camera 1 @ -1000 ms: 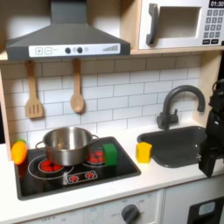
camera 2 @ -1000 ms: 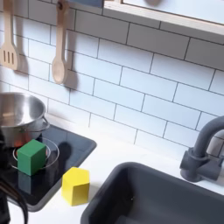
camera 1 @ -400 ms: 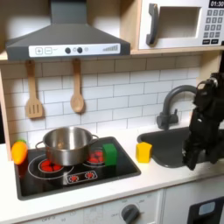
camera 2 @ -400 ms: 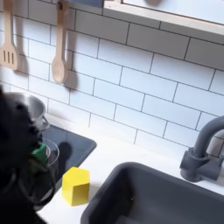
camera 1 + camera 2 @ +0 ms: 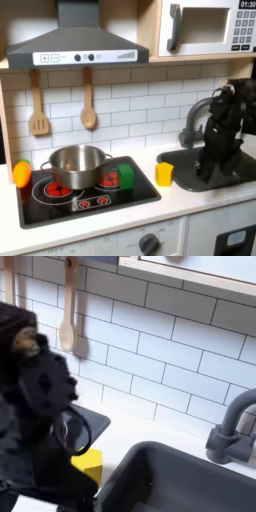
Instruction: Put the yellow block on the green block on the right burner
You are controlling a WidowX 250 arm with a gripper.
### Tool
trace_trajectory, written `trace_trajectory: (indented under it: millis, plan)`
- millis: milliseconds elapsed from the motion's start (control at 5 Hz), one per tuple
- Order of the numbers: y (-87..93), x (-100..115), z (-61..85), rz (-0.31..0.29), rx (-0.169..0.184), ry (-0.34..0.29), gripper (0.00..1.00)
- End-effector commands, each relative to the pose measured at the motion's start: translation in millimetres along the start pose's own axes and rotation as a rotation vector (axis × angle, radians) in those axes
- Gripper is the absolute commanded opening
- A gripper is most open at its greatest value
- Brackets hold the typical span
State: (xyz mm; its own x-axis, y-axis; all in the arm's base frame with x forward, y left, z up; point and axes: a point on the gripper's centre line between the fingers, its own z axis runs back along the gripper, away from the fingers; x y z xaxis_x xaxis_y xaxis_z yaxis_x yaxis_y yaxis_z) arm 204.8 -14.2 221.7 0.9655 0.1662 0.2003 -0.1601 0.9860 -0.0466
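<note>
Right of middle, first exterior view: we see the gripper (image 5: pixel 208 172) low over the sink (image 5: pixel 195 158); it is wide open.
Yellow block (image 5: pixel 164 174): sits just left of the gripper, on the counter.
Green block (image 5: pixel 125 176): farther left, on the right burner (image 5: pixel 112 180).

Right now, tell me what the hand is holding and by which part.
Nothing, as far as can be seen: the yellow block sits on the counter beside the hob, apart from the arm over the sink. The hand itself is wide open.
</note>
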Motion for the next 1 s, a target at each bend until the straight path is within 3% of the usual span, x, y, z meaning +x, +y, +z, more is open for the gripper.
trace_trajectory:
  millis: [0, 400, 800]
  plan:
    - [0.5, 27, -11.2, 0.036, -0.005, -0.022, 1.00]
    - [7.4, 49, -17.3, 0.056, -0.006, -0.006, 1.00]
    - [3.8, 73, -24.9, 0.019, -0.024, 0.019, 1.00]
